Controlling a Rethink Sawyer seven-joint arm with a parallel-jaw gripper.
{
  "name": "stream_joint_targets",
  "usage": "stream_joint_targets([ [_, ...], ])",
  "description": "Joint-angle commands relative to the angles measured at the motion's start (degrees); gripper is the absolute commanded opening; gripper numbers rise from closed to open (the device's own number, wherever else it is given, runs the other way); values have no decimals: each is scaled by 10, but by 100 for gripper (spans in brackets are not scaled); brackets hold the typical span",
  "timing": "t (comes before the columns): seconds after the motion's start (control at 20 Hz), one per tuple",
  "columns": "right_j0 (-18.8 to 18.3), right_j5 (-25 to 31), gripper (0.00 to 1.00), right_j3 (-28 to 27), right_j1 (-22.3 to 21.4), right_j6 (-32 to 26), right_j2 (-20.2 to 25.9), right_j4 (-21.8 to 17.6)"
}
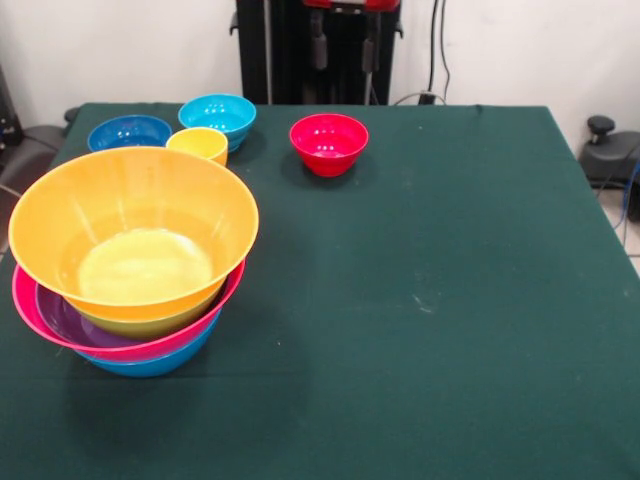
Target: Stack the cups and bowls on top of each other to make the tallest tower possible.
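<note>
The tower stands at the table's left front: a large orange bowl [130, 225] sits tilted on top, nested in a green bowl [150, 322], a purple bowl [60, 318], a pink bowl [190, 335] and a blue bowl [150, 365] at the bottom. Behind it lie a small dark blue bowl [128, 131], a small light blue bowl [218, 114], a yellow cup [198, 145] touching the light blue one, and a small red bowl [328, 143] standing alone. My gripper [344, 45] hangs high at the top edge, behind the red bowl, open and holding nothing.
A dark green cloth [450, 300] covers the table. Cables and a black fixture [608, 150] sit off the right edge.
</note>
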Motion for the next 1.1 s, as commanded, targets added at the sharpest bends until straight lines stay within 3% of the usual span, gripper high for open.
stream_joint_targets([
  [0.05, 38, -49, 100, 17, 44, 77, -31, -17],
  [0.4, 83, -47, 100, -1, 55, 102, -63, 7],
  [0.7, 109, -82, 100, -52, 126, 104, -69, 29],
  [1.1, 156, -103, 100, -90, 186, 118, -97, 60],
])
